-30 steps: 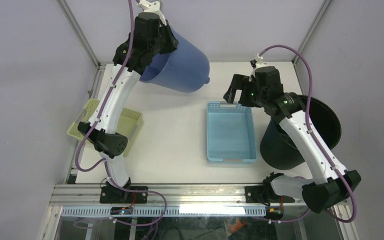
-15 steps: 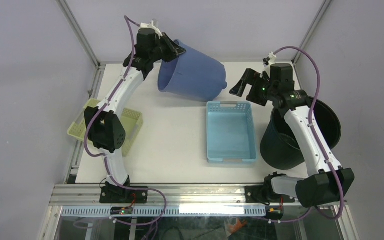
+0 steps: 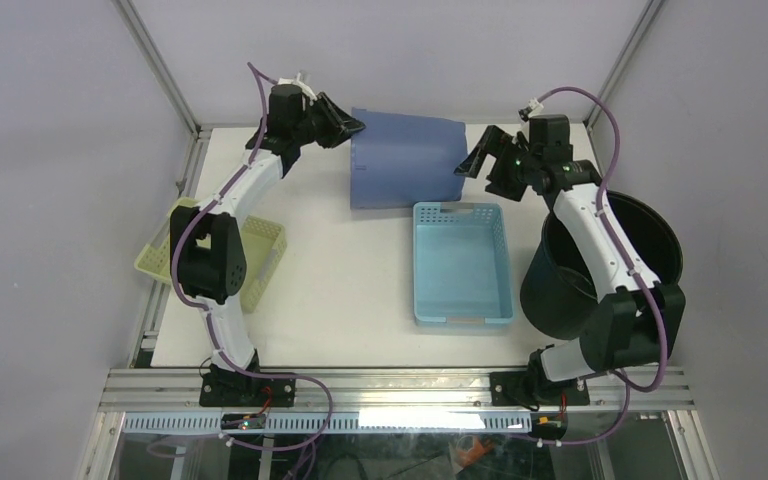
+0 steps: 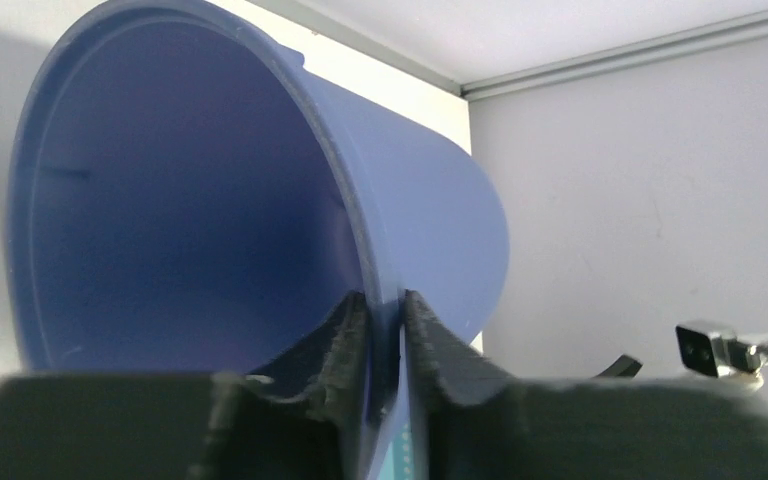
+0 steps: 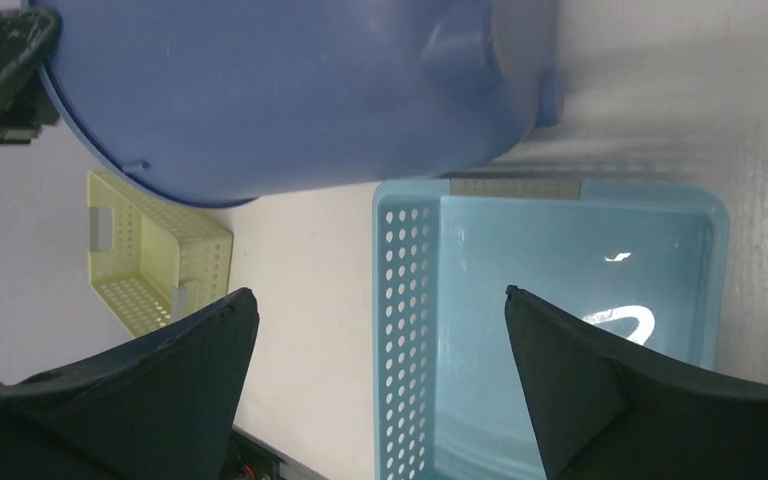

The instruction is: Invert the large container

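One large container (image 3: 405, 160), the blue one, is lying sideways near the far edge of the table (image 3: 340, 290). Its mouth faces left, and it's just behind the light blue basket (image 3: 460, 265). Can't tell if it's actually resting on the table. The left gripper (image 3: 353, 127) is pinched onto its rim, one finger inside and one outside. The right gripper (image 3: 473, 165) sits by the base end, jaws spread wide, holding nothing. The black bucket (image 3: 650, 235) stands off right and the green basket (image 3: 260, 240) is at the left edge.
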Robot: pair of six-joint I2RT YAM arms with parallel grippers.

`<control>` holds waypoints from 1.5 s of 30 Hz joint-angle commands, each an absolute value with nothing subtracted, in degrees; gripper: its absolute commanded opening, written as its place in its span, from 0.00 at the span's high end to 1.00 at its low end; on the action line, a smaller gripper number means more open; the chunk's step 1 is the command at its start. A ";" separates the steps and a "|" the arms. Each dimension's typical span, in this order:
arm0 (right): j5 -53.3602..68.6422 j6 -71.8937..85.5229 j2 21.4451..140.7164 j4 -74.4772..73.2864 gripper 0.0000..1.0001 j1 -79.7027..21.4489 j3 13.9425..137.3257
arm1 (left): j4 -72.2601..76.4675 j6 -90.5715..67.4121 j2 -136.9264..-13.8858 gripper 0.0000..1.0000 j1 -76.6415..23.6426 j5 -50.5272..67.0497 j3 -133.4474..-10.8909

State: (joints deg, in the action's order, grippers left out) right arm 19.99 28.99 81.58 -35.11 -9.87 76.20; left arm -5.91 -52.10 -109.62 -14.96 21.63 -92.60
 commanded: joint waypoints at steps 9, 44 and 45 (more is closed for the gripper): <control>19.58 32.88 87.60 -27.40 0.01 -6.33 85.17 | -24.99 -31.64 -109.60 0.27 -15.82 20.62 -105.56; 28.87 41.18 102.97 -9.66 0.01 -6.33 84.30 | -39.20 -14.76 -111.15 0.91 -24.37 -0.83 -111.05; 28.48 41.08 103.34 -9.63 0.01 -6.33 84.29 | -39.20 -14.71 -111.30 0.91 -24.35 -0.37 -111.08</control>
